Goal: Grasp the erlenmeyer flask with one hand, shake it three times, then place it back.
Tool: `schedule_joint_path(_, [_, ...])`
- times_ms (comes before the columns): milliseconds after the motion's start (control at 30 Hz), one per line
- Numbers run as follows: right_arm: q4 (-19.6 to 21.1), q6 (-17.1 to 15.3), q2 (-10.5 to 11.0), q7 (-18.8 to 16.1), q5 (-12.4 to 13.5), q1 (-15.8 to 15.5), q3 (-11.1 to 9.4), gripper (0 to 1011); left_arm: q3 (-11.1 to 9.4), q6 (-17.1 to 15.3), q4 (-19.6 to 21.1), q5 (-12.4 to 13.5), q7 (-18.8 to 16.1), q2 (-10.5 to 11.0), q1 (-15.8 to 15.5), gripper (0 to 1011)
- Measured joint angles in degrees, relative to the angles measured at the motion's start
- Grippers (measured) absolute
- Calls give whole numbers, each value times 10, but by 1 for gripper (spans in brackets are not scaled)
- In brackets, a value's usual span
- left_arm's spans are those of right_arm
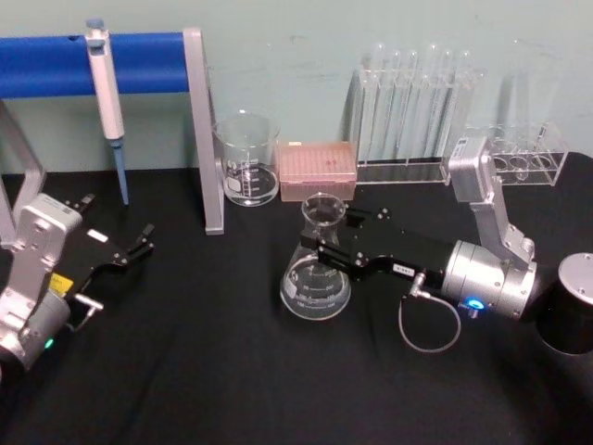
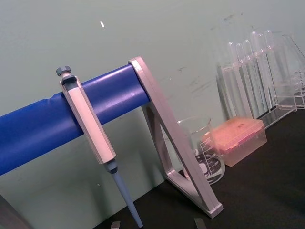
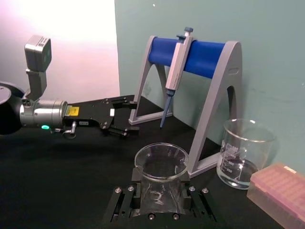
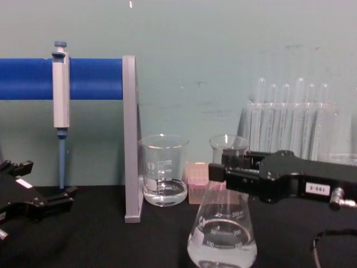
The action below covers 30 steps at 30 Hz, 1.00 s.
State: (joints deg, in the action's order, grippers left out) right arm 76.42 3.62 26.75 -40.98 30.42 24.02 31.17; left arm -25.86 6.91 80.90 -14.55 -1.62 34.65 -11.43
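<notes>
At centre of black worktop (image 1: 204, 371): right end effector (image 1: 322, 243) gripped neck of clear glass conical erlenmeyer flask (image 1: 315, 287). Left end effector (image 3: 128, 117) sat open, far left.

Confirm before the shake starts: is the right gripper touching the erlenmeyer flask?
Touching. The right wrist view shows the right gripper clamping the neck of the erlenmeyer flask, no gap either side.
</notes>
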Motion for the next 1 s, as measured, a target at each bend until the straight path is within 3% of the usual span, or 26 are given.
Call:
schedule_joint_path(433, [-29,14,-2,-21,-4,5,13,450,0,0,0,0,0,0,0,1001])
schedule_joint_path(1000, [-53,25,-8,-35,6,5,12,450,0,0,0,0,0,0,0,1001])
